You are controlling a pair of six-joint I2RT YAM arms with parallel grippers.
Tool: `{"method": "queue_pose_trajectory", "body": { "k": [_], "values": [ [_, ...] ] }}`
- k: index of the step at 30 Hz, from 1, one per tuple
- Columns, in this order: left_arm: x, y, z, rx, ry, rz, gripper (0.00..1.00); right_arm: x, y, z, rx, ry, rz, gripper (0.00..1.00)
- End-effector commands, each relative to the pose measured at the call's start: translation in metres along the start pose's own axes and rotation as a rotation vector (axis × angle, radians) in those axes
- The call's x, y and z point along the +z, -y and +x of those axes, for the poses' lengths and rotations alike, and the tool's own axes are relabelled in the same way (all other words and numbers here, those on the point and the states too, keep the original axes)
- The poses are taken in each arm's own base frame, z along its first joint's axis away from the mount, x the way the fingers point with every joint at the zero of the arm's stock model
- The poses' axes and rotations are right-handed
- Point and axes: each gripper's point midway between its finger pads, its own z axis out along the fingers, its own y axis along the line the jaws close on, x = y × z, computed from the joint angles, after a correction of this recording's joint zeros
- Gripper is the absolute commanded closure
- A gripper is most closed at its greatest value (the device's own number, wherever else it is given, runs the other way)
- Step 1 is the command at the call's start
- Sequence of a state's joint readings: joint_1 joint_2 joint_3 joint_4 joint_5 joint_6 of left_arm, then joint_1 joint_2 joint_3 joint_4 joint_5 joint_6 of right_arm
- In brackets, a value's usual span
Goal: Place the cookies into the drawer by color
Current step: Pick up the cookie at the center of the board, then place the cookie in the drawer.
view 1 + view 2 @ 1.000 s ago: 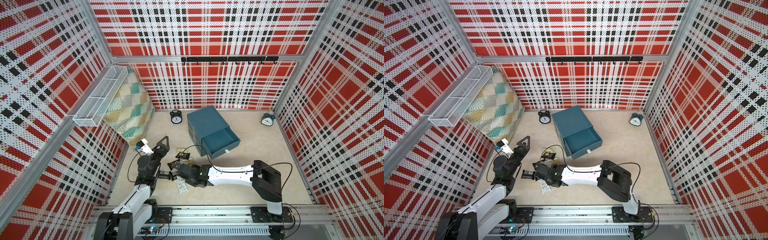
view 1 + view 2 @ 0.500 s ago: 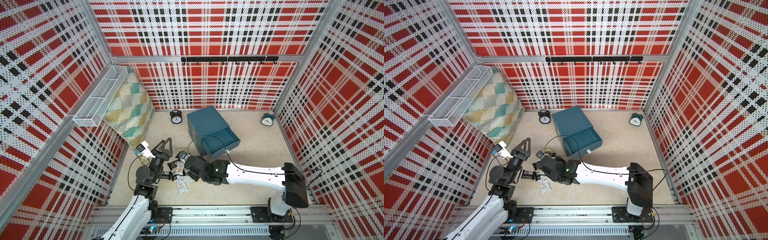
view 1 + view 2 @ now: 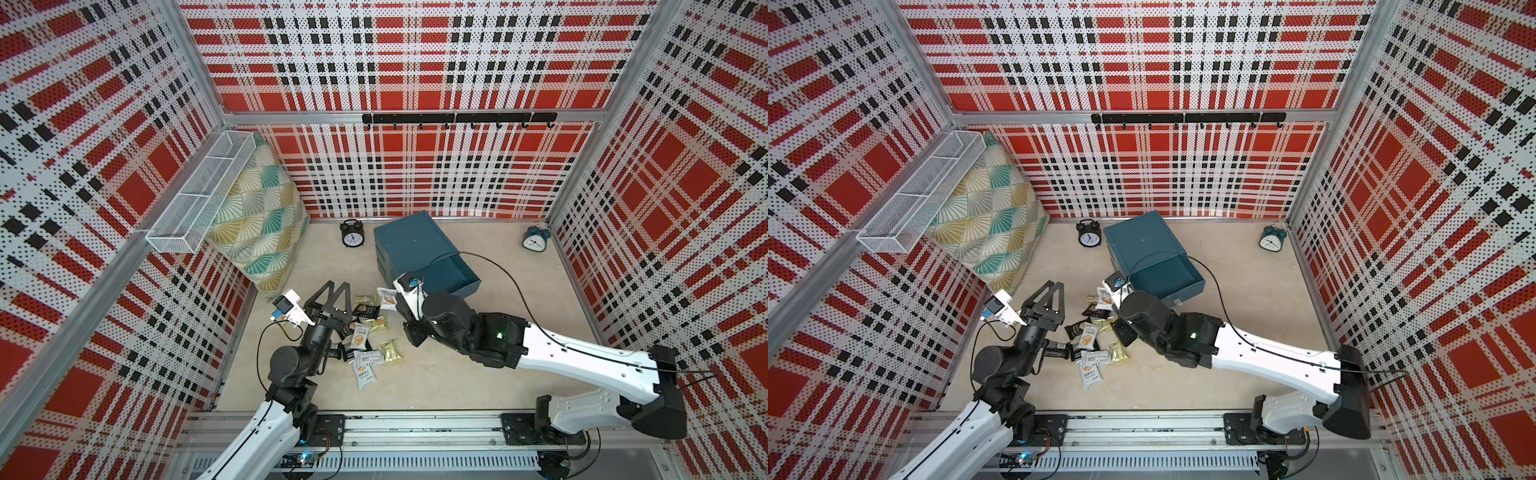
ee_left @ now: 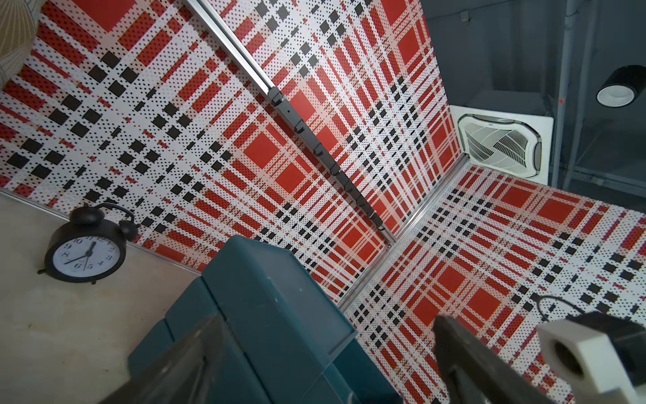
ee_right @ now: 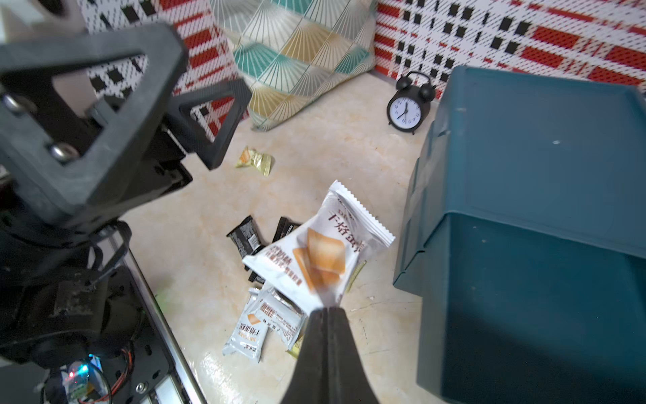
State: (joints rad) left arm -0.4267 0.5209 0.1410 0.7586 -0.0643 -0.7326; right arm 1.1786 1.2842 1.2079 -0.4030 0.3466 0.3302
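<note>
- Left: see the left gripper (image 3: 338, 284) splayed wide, holding nothing, raised just left of the loose cookies (image 3: 365, 338) on the floor (image 3: 457, 386).
- Middle: spot the right gripper (image 5: 327, 310) pinching a corner of the white packet (image 5: 314, 245), which juts beyond the tips.
- Right: find the open drawer (image 3: 451, 274) just beside it.

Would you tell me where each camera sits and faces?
Top views: overhead, facing down at tabletop; both arms show, left gripper open.
Left wrist: on left arm, facing up past drawer at walls; own fingers show.
Right wrist: facing down at cookies; right gripper shut on white cookie.
Shared: both wrist views show the black clock.
</note>
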Motion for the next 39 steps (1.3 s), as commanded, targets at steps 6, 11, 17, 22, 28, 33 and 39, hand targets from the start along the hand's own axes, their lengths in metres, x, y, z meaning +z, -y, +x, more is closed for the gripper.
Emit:
{"method": "queue_pose_trajectory", "body": {
  "k": [6,11,17,22,28,33,39],
  "values": [
    [0.013,0.005,0.009,0.040,-0.050,-0.003,0.01,-0.033,0.058,-0.011,0.127,0.077,0.132,1.00],
    [0.027,0.004,0.030,0.062,-0.139,-0.008,0.01,-0.039,0.097,0.001,0.190,0.051,0.244,1.00],
    [0.044,0.003,0.057,0.054,-0.254,-0.010,0.01,-0.034,0.122,0.017,0.230,0.010,0.302,1.00],
    [0.053,0.001,0.071,0.074,-0.315,-0.042,0.01,-0.022,0.132,0.023,0.233,-0.032,0.306,0.74],
    [0.048,-0.015,0.090,0.095,-0.410,-0.154,0.01,-0.024,0.118,0.019,0.212,-0.035,0.222,0.40],
    [0.021,-0.036,0.115,0.096,-0.534,-0.262,0.01,-0.033,0.095,0.024,0.194,-0.033,0.073,0.26],
    [-0.010,-0.054,0.134,0.097,-0.638,-0.365,0.10,-0.046,0.067,0.041,0.163,-0.030,-0.073,0.20]
  ]
}}
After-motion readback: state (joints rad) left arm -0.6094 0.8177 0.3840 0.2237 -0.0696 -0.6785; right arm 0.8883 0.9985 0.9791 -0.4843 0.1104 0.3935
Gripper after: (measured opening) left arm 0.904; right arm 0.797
